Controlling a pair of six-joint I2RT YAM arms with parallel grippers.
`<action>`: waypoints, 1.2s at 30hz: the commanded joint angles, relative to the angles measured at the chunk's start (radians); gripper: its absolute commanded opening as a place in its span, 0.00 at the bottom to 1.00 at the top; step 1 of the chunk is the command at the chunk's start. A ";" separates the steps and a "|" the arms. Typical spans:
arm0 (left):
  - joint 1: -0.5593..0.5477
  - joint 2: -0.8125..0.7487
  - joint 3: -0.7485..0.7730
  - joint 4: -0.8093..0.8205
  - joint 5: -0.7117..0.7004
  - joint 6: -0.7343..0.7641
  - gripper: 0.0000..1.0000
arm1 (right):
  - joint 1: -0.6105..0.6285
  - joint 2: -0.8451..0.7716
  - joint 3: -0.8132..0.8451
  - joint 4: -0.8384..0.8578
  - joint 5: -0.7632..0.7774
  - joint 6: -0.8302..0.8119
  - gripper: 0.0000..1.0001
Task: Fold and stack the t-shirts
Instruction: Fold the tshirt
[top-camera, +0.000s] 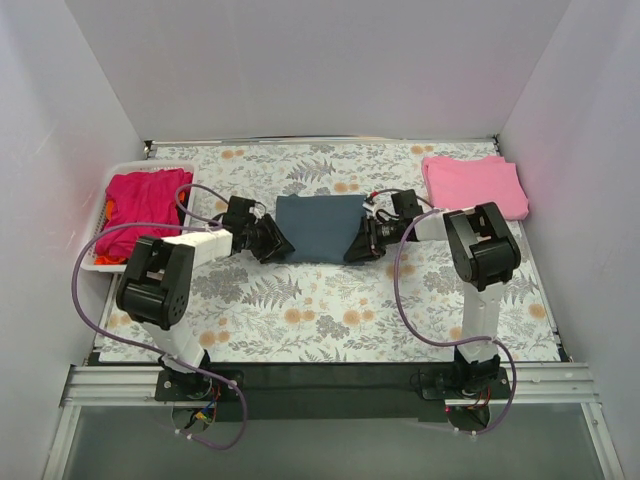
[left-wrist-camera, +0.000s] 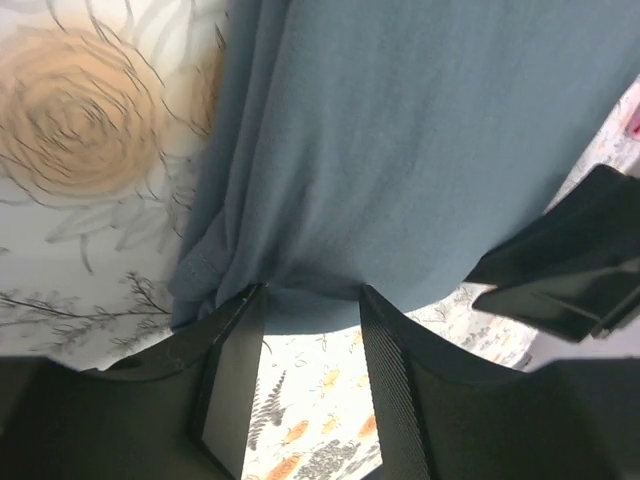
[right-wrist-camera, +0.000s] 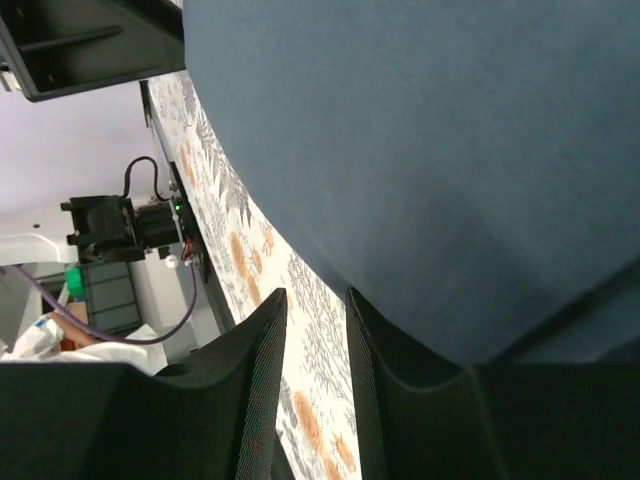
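1. We're mid-fold: slate t-shirt (top-camera: 318, 228) lies at table (top-camera: 300, 320) centre, left gripper (top-camera: 280, 245) at its 9 o'clock edge, right gripper (top-camera: 355, 248) at 3.
2. Jaws stand apart; we can't tell grip.
3. Next: firm pinch, fold together.

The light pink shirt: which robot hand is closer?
Right. The right gripper sits at the right edge of the blue-grey shirt, the light pink shirt beyond it toward the far right corner. The left gripper is at that shirt's left edge.
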 joint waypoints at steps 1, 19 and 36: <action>-0.030 -0.042 -0.070 -0.003 -0.005 -0.046 0.40 | -0.051 -0.011 -0.032 0.044 -0.020 -0.042 0.33; -0.072 -0.328 -0.119 -0.088 -0.131 0.011 0.55 | -0.113 0.124 0.521 0.076 0.072 0.157 0.34; -0.249 -0.345 0.003 -0.114 -0.322 0.325 0.75 | -0.182 0.207 0.491 0.122 0.131 0.201 0.34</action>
